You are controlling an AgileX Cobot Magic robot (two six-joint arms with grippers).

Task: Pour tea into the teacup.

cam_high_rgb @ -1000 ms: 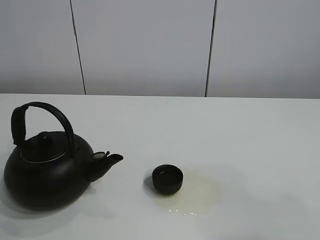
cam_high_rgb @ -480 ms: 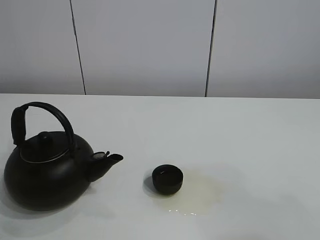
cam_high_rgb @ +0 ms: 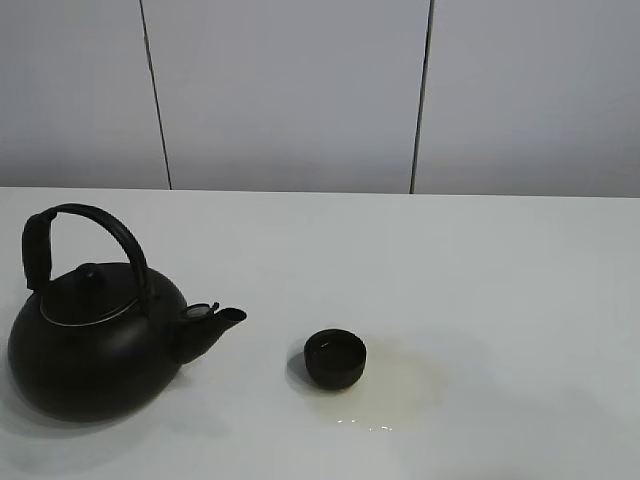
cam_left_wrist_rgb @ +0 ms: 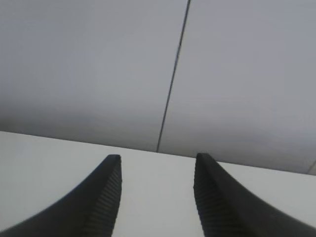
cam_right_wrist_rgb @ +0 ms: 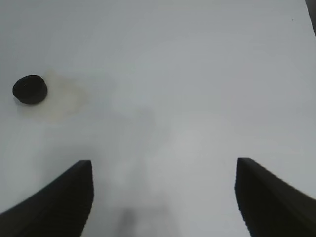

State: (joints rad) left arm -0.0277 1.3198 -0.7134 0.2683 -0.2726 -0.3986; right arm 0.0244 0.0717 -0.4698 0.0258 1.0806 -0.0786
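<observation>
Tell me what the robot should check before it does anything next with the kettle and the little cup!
1. Teacup standing upright on the table: ok.
2. Kettle upright, lid on, spout turned toward the teacup: ok.
3. Table dry around the teacup: not ok, a pale yellowish tea puddle lies beside it.
4. Tea level inside the teacup: cannot tell, the inside looks too dark.
5. Left gripper open with nothing between its fingers: ok.
6. Right gripper open wide and empty, teacup in its camera's view: ok.
</observation>
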